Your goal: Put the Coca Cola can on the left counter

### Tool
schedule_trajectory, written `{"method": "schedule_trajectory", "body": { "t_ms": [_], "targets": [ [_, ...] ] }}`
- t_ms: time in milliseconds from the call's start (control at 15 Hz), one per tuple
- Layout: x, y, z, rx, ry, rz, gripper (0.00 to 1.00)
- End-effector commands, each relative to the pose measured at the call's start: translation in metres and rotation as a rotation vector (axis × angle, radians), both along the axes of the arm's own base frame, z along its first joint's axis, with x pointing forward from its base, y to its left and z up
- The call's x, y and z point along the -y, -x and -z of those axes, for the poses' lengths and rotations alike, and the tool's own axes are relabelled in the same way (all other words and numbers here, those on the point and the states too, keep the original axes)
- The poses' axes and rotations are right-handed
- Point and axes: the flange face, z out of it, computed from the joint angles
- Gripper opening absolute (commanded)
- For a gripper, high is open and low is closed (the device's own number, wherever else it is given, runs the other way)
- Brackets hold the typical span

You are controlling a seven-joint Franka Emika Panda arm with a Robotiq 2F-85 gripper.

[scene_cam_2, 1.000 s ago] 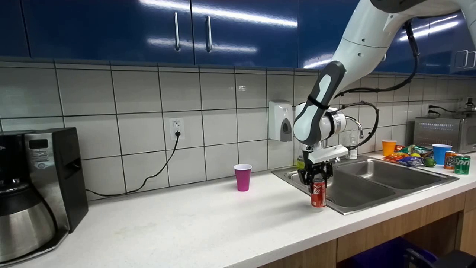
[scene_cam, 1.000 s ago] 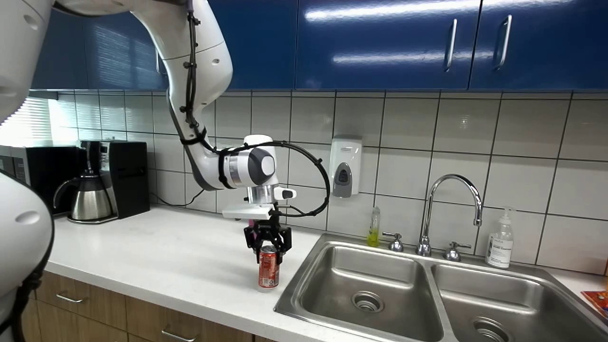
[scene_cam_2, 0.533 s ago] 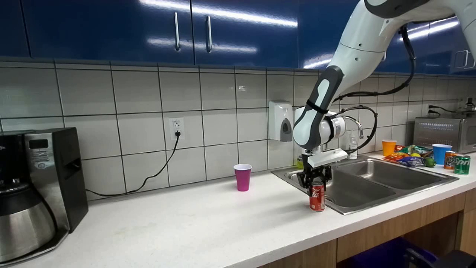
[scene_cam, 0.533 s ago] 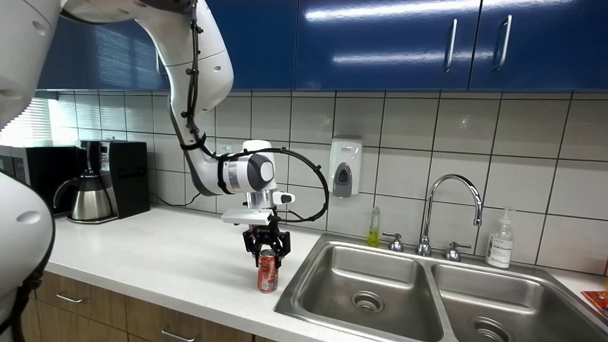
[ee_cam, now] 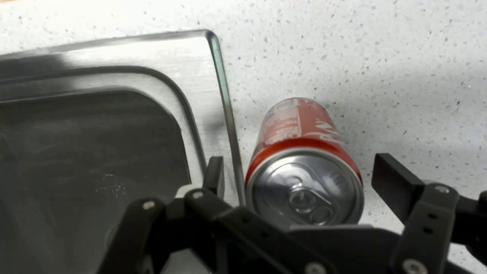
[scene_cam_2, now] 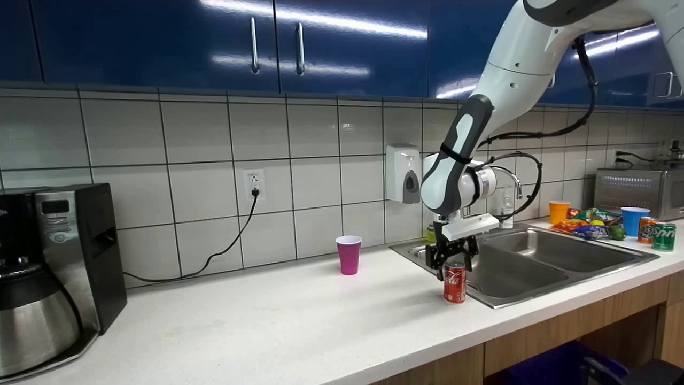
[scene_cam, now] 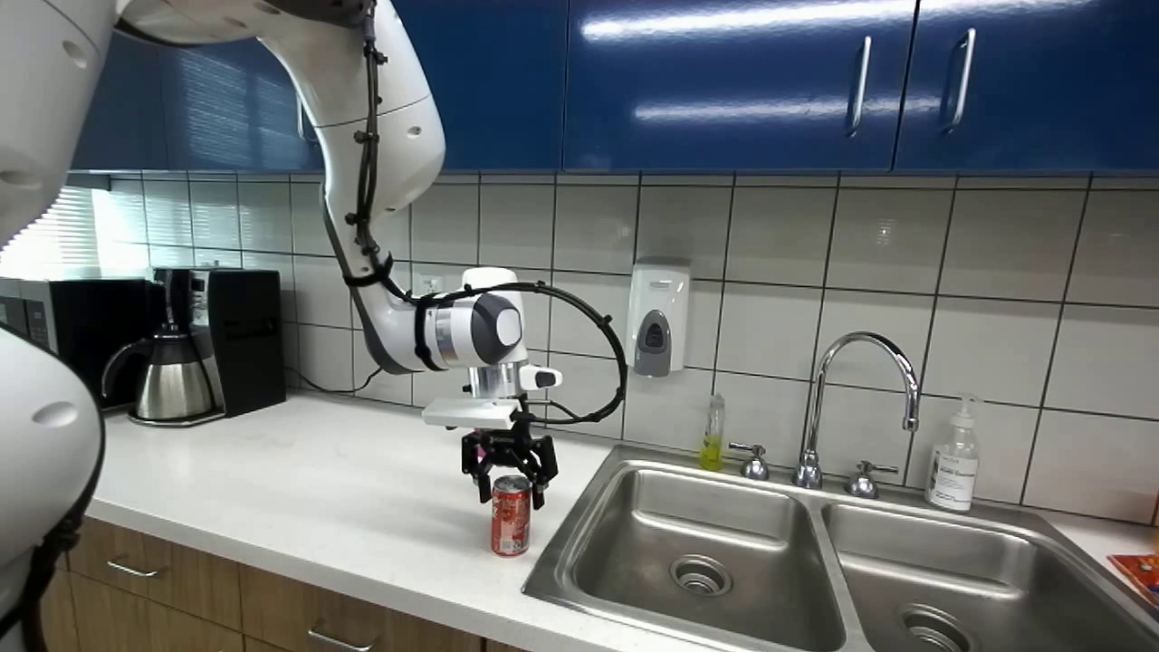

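- Standing upright on the white countertop (scene_cam_2: pixel 240 331), the Coca-Cola can (scene_cam_2: pixel 455 289) is just beside the steel double sink (scene_cam: pixel 835 566), outside its rim.
- The black Robotiq gripper (scene_cam: pixel 512 496) hangs over the can, its jaws spread: one finger on the sink side, the other on the side away from the sink, with a gap between each and the can in the wrist view.
- At the back of the sink, the chrome faucet (scene_cam: pixel 817 407) rises between a bottle of yellow-green liquid (scene_cam: pixel 713 444) and a clear pump bottle (scene_cam: pixel 953 466).
- The magenta cup (scene_cam_2: pixel 349 256) stands upright between the sink and the coffee maker (scene_cam: pixel 246 344), which is well apart from the sink.
- Past the sink's opposite end, in an exterior view, are an orange cup (scene_cam_2: pixel 559 213), a blue cup (scene_cam_2: pixel 635 222) and a green Sprite can (scene_cam_2: pixel 663 237).
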Motion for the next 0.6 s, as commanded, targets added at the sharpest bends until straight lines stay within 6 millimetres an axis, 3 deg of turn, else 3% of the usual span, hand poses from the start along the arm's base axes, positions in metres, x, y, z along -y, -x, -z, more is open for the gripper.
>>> {"method": "schedule_trajectory", "body": {
  "t_ms": [0, 533],
  "targets": [
    [-0.003, 0.0, -0.018, 0.02, 0.018, -0.005, 1.0],
    [-0.012, -0.002, -0.06, 0.069, 0.02, -0.022, 1.0]
  ]
}}
